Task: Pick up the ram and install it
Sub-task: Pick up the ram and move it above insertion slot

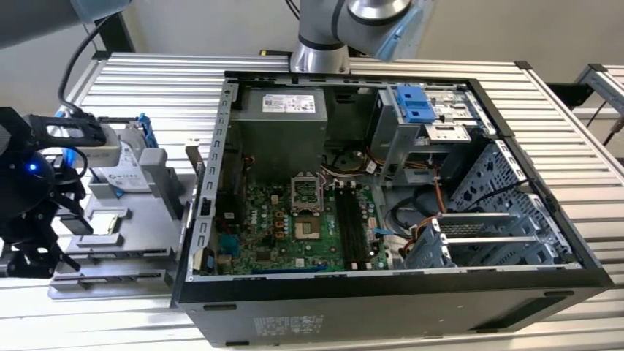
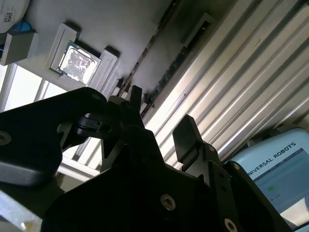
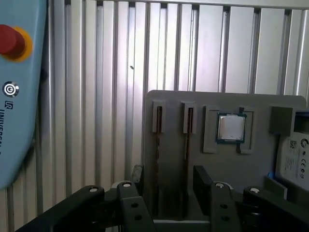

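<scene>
Two slim dark ram sticks stand on edge in the slots of a grey holder. One ram and a second ram lie side by side in the first wrist view. In the second wrist view a ram runs as a thin dark strip. My gripper hovers over the holder's near end, open, its fingers spread wider than the two slots and holding nothing. In the exterior view the gripper hangs at the far left, beside the holder. The black memory slots sit on the motherboard.
A square silver processor chip and a labelled hard drive share the holder. A light-blue teach pendant lies on the ribbed aluminium table. The open computer case stands on the exterior view's right of the holder.
</scene>
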You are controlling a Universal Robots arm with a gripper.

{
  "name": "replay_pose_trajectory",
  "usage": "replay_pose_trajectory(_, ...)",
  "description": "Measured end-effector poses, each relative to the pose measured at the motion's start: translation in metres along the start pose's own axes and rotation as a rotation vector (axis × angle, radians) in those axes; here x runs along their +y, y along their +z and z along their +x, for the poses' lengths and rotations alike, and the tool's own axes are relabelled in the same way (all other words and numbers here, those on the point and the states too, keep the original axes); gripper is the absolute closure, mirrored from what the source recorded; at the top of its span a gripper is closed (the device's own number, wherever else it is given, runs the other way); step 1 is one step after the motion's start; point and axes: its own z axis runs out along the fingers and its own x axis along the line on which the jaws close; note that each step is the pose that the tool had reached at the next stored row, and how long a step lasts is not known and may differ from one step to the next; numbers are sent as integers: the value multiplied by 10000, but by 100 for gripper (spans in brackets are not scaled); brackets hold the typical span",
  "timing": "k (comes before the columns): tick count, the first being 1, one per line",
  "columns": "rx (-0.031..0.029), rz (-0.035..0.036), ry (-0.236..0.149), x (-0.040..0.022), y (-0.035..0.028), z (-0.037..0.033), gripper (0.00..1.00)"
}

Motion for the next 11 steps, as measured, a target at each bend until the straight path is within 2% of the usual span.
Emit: replay_pose_trajectory(11,2,-1,12,0,143,25,0)
